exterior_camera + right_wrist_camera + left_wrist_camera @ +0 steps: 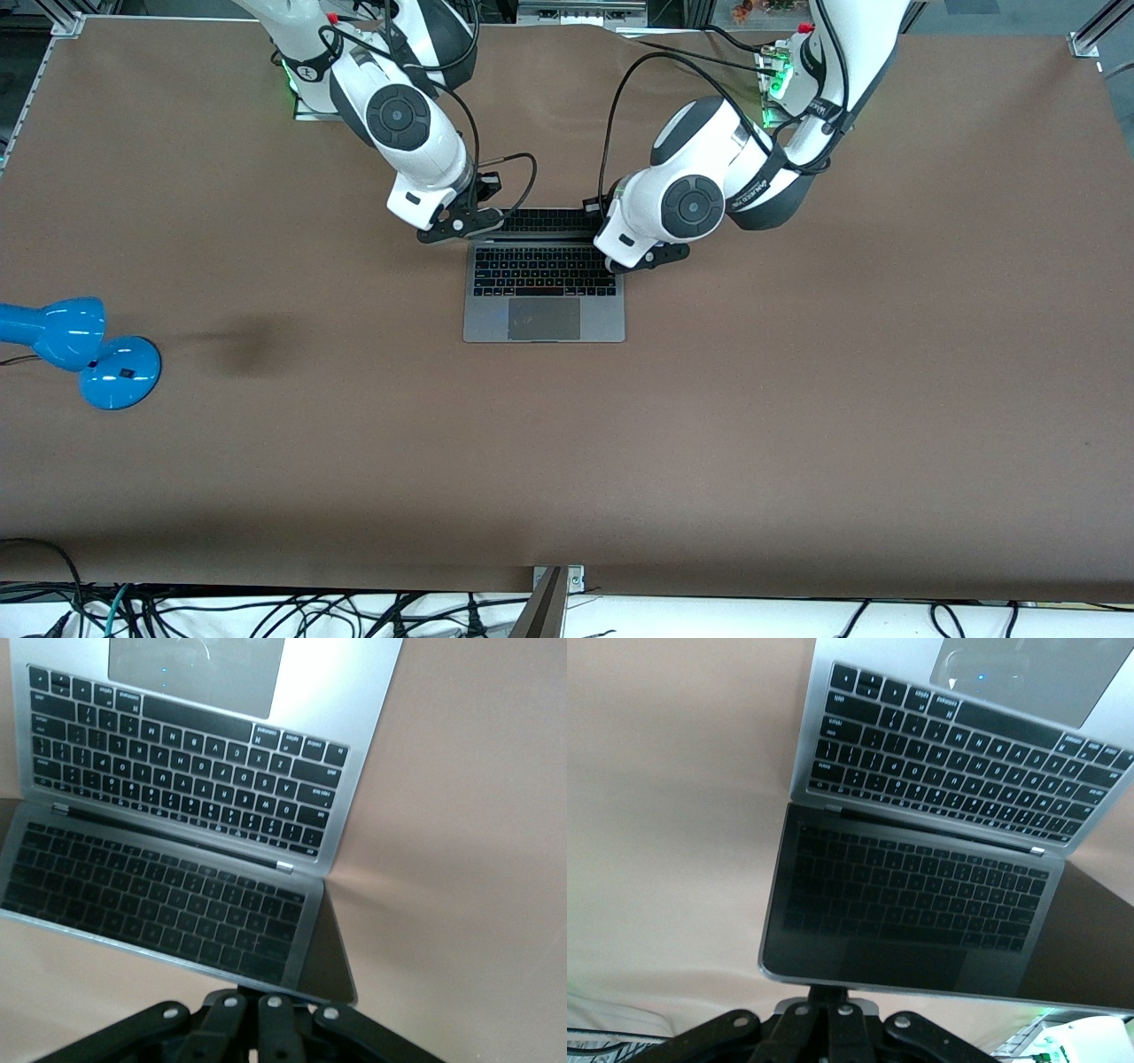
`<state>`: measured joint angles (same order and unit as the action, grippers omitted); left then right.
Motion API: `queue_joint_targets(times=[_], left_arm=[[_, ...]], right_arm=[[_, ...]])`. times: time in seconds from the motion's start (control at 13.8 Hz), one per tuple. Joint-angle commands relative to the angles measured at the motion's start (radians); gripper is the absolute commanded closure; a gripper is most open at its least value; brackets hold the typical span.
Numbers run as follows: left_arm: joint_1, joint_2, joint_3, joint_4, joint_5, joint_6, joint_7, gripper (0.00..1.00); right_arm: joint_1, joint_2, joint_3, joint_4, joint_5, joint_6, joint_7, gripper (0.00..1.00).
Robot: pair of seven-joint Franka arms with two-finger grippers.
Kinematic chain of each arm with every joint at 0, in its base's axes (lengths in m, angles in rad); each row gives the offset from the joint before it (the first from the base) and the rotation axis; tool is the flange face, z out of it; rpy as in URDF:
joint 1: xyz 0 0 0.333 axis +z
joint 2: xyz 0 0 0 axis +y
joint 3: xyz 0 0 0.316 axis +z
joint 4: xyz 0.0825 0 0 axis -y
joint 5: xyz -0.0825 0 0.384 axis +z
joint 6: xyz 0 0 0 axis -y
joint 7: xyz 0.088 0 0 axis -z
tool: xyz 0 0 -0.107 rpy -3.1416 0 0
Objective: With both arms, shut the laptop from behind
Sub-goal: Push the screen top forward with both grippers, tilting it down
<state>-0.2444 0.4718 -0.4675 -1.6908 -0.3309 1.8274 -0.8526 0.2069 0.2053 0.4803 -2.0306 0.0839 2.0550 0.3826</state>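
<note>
The grey-silver laptop (544, 301) stands open in the middle of the brown table, black keys and trackpad toward the front camera. Its dark screen (542, 221) is tilted and mirrors the keys. My right gripper (461, 223) is at the lid's top corner toward the right arm's end. In the right wrist view its shut fingers (259, 992) touch the lid's top edge above the screen (159, 904). My left gripper (648, 257) is at the lid's other corner. In the left wrist view its shut fingers (833, 997) touch the lid's top edge above the screen (904, 904).
A blue desk lamp (81, 350) lies near the table's edge at the right arm's end. A dark smudge (248, 341) marks the cloth between lamp and laptop. Cables (266, 611) run along the table's near edge.
</note>
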Motion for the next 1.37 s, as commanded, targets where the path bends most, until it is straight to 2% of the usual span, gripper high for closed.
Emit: queue_joint_targets(times=[0.0,0.36,0.65,1.01,1.3], left_arm=[[-0.009,0.056,0.012,0.074,0.027,-0.005,-0.017,1.00],[-0.009,0.102,0.020,0.103,0.076,-0.004,-0.025,1.00],[-0.009,0.142,0.021,0.143,0.108,-0.005,-0.025,1.00],[-0.010,0.160,0.030,0.145,0.116,0.003,-0.025,1.00],[-0.009,0.198,0.036,0.164,0.124,0.059,-0.025,1.00]], right_arm=[[-0.009,0.049,0.000,0.055,-0.027,0.002,-0.005,1.00],[-0.009,0.101,-0.034,0.127,-0.069,0.004,-0.005,1.00],[-0.009,0.172,-0.039,0.197,-0.102,0.008,-0.005,1.00],[-0.009,0.227,-0.052,0.205,-0.118,0.086,-0.005,1.00],[-0.009,0.253,-0.060,0.216,-0.142,0.106,-0.007,1.00]])
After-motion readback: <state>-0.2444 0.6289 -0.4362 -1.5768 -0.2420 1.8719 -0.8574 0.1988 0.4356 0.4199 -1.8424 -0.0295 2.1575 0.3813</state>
